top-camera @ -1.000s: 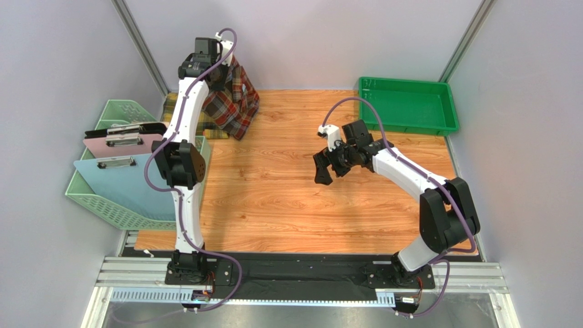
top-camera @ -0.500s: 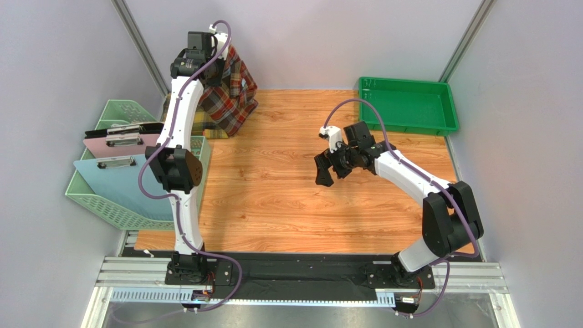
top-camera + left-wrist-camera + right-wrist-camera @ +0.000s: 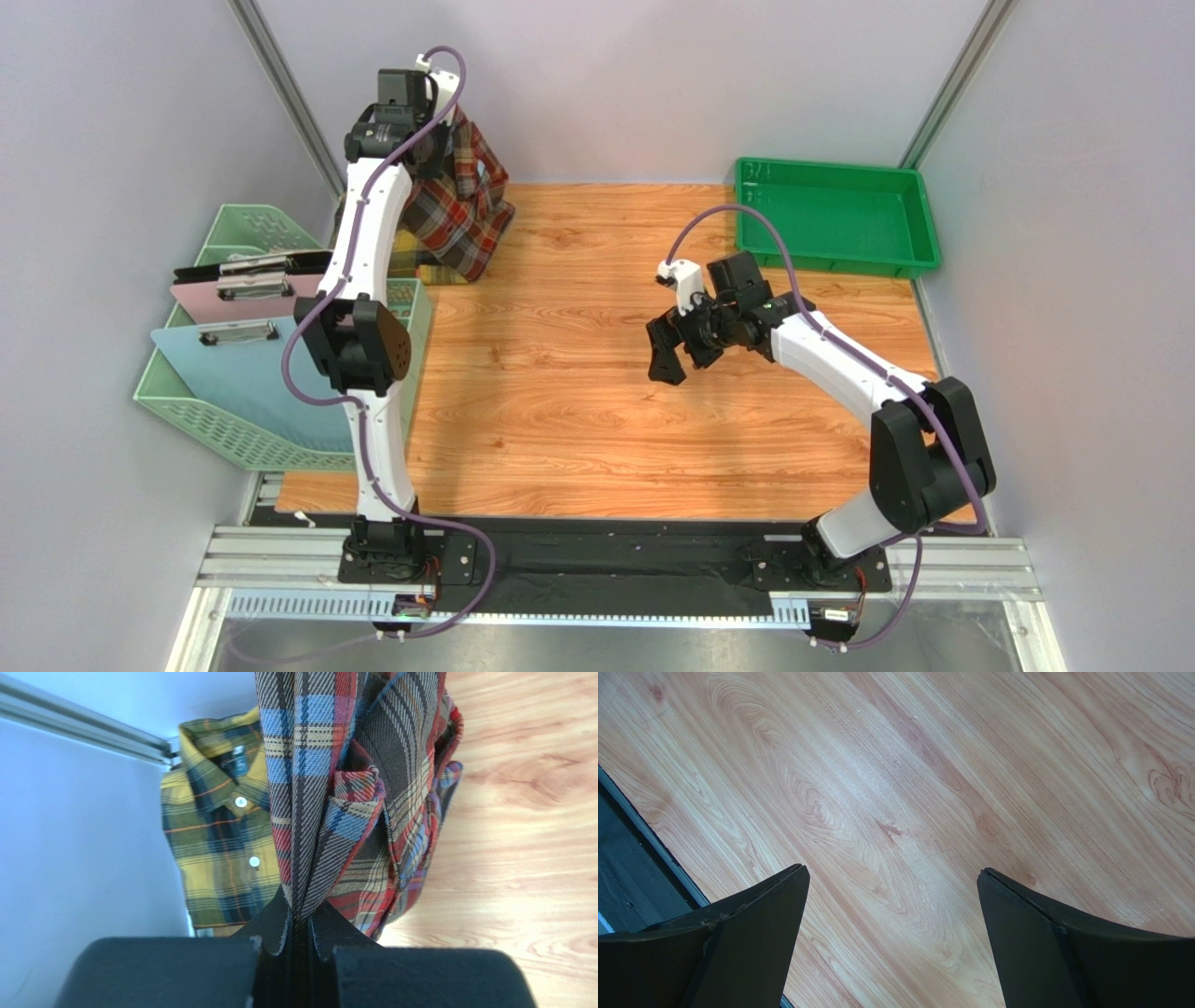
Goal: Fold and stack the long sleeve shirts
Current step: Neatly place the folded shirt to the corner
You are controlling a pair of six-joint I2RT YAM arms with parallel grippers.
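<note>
**A:** Since a second ago the left arm has drawn the red check shirt (image 3: pixel 470 210) further back and left, toward the far corner; the right arm has barely stirred.

**B:** What is the hold like?

**A:** The left gripper (image 3: pixel 295 917) is clenched on a bunched ridge of the cloth; the shirt hangs crumpled beneath it, and whether its hem touches the table (image 3: pixel 589 420) I cannot tell. The yellow check shirt (image 3: pixel 210 840) lies flat in the far-left corner against the wall, collar and buttons showing, just beside the hanging cloth.

**B:** And the right gripper (image 3: pixel 892 873)?

**A:** Its fingers are spread wide with nothing between them; it hovers over bare wood mid-table, well apart from both shirts.

**B:** So how should this step be done well?

**A:** As I judge it, the red shirt needs laying down flat to make the stack. It should be laid on top of the folded yellow one, gently, so the hem does not drag it. The right gripper could take a second edge to draw the cloth taut; then lower slowly, so the sleeves do not tuck under.
</note>
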